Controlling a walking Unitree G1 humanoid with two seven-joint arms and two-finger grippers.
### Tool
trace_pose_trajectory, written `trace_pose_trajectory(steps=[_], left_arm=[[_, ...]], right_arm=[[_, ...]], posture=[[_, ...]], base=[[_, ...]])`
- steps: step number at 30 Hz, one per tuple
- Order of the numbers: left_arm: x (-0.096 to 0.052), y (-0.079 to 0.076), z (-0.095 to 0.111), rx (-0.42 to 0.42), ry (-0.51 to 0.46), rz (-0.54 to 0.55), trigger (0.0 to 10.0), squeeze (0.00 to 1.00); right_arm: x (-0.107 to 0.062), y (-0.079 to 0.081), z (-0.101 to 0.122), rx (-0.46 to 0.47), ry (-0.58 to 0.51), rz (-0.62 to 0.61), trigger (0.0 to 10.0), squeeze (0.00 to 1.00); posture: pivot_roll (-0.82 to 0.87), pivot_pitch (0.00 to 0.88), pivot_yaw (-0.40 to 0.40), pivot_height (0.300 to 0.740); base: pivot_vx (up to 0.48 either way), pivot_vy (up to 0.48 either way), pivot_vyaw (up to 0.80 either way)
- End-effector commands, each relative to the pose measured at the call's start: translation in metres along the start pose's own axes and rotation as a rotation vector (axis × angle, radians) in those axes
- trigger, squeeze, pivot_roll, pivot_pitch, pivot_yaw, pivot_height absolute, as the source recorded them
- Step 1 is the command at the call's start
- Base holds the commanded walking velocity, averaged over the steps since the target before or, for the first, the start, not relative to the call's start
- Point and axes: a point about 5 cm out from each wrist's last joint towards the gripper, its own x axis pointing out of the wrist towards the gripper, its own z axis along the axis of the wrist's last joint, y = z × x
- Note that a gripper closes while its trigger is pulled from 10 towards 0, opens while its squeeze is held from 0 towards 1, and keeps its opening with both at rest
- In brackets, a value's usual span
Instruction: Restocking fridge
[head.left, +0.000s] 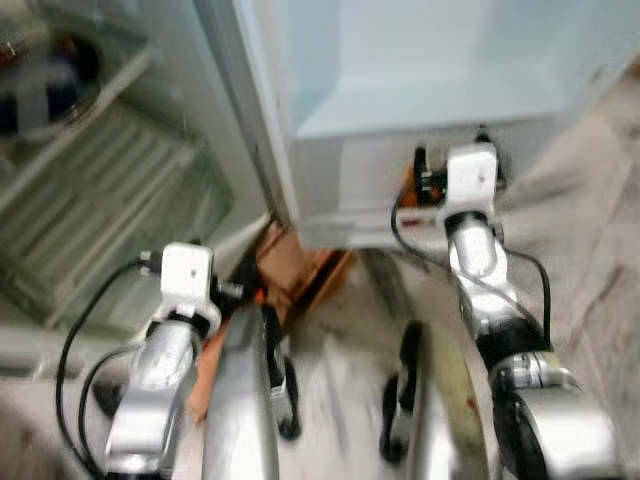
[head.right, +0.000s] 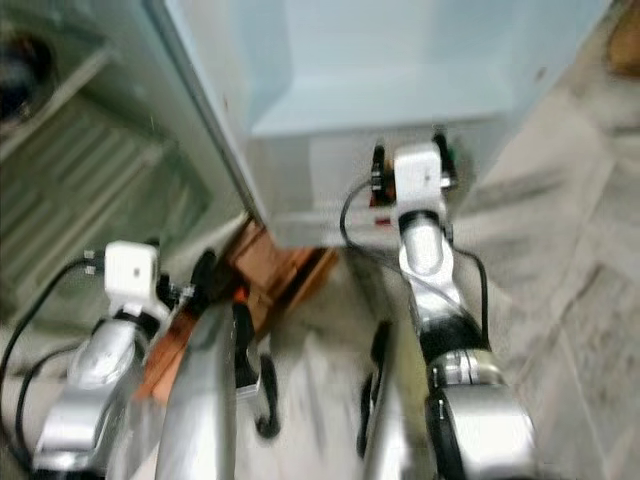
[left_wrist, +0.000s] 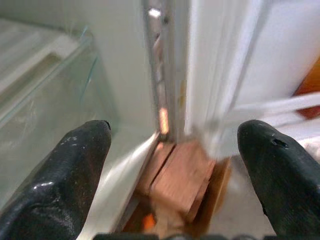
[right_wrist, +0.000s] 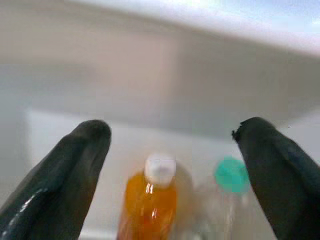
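The fridge stands open, its inside on the left and its door straight ahead. My right gripper is open and reaches toward the low door shelf. An orange bottle with a white cap and a clear bottle with a teal cap stand there, upright and side by side, beyond the fingertips. My left gripper is open and empty, low by the fridge's bottom hinge corner. All views are blurred.
A brown box lies on the floor under the hinge corner, in front of my left gripper. Glass shelves and a clear drawer fill the fridge's lower left. Pale tiled floor opens to the right. My own legs are below.
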Motion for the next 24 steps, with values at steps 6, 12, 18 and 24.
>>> trace_pose_trajectory(steps=[6, 12, 18, 24], left_arm=[[0.0, 0.004, -0.009, 0.003, 0.016, 0.032, 10.0, 0.0], [0.007, 0.013, -0.011, 0.032, 0.008, 0.056, 10.0, 0.0], [0.011, 0.01, -0.014, 0.041, 0.01, 0.039, 10.0, 0.0], [0.021, 0.0, -0.021, 0.045, -0.004, 0.01, 10.0, 0.0]], right_arm=[[-0.034, 0.021, -0.008, 0.043, 0.009, 0.023, 10.0, 0.0], [-0.068, 0.031, -0.018, 0.182, 0.077, -0.005, 10.0, 0.0], [-0.066, 0.02, -0.026, 0.205, 0.115, -0.072, 10.0, 0.0], [-0.066, 0.009, -0.022, 0.256, 0.173, -0.102, 10.0, 0.0]], posture=[[-0.02, 0.039, 0.068, 0.573], [-0.04, 0.0, 0.105, 0.583], [-0.07, 0.0, 0.117, 0.618], [-0.08, 0.0, 0.12, 0.648]], base=[[0.0, 0.0, 0.0], [0.0, 0.0, 0.0], [0.0, 0.0, 0.0], [0.0, 0.0, 0.0]])
